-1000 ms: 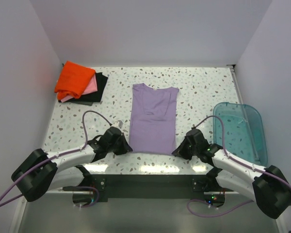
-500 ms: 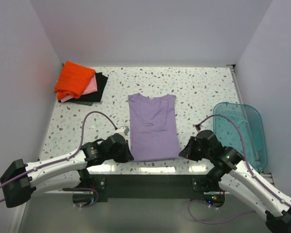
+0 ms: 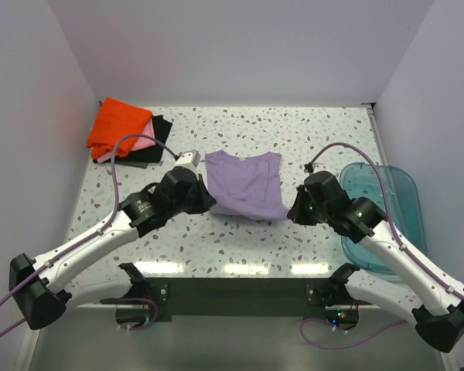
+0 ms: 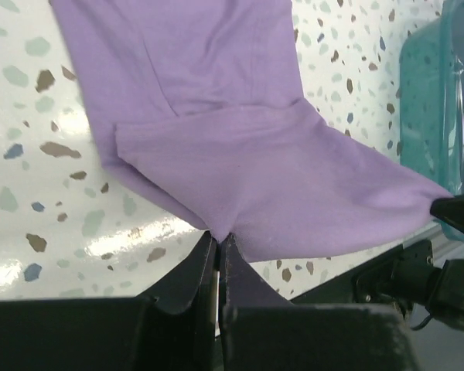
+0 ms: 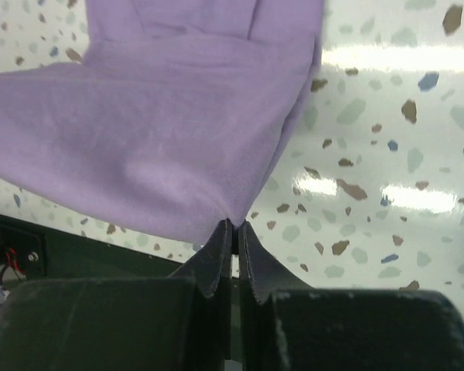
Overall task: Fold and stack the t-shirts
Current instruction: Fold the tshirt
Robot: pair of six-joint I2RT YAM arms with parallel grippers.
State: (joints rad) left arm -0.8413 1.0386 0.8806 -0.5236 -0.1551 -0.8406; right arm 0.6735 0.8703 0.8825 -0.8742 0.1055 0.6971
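The lavender t-shirt lies mid-table with its near hem lifted off the surface and carried toward the collar. My left gripper is shut on the hem's left corner. At the opposite side my right gripper is shut on the hem's right corner. The raised cloth sags between the two grips over the shirt's lower half. A stack of folded t-shirts sits at the back left: orange on top, pink under it, black at the bottom.
A translucent teal bin stands at the table's right edge, just right of my right arm, and shows in the left wrist view. White walls close in the table on three sides. The black mounting rail runs along the near edge.
Both grippers, shut on the lavender shirt's near hem, rose from the table's front edge and moved away from the bases, folding the hem over the shirt; the shirt's visible length has shortened.
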